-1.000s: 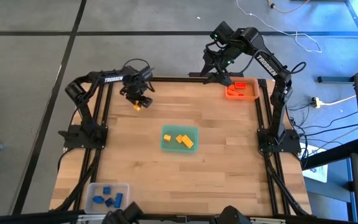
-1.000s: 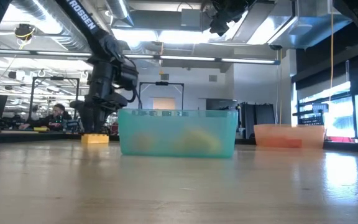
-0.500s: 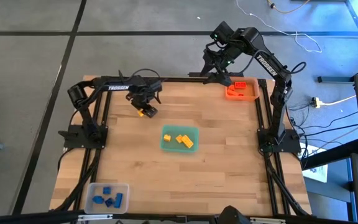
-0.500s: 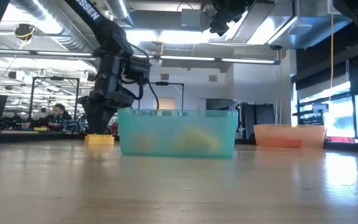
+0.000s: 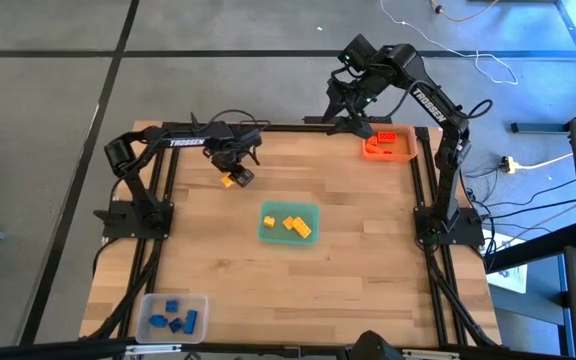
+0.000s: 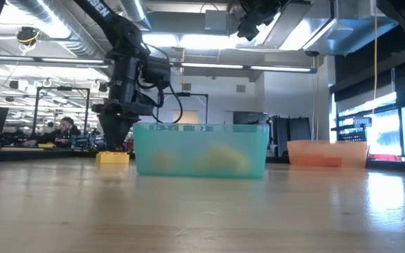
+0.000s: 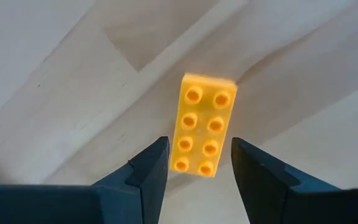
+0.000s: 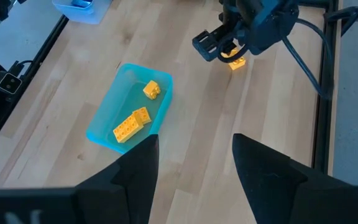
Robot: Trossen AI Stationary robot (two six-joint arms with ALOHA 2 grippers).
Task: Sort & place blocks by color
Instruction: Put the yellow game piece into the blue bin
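A yellow block (image 7: 204,126) lies flat on the bench (image 5: 228,260), studs up, directly under the left end effector (image 7: 199,165). In the left wrist view one short end of the block sits between the two fingertips (image 7: 151,163), and there is a small gap on each side, so the fingers are spread a little wider than the block and do not touch it. The rest of the block reaches forward beyond the fingertips. In the low view the block (image 6: 112,157) rests on the wood just below the end effector (image 6: 116,140).

The left arm stretches along the far edge of the bench and its wrist bends down, so the end effector (image 5: 234,172) points at the bench.

The green tray (image 5: 268,228), with more yellow blocks (image 5: 296,226) inside, stands near the left end effector, toward the bench centre.

The right end effector (image 5: 356,98) hangs high near the far right corner, beside the orange tray (image 5: 400,152), which holds orange-red blocks (image 5: 386,137). Its fingers are apart and hold nothing. The clear tray (image 5: 196,302) with blue blocks (image 5: 173,318) stands well apart from both, at the near left corner.
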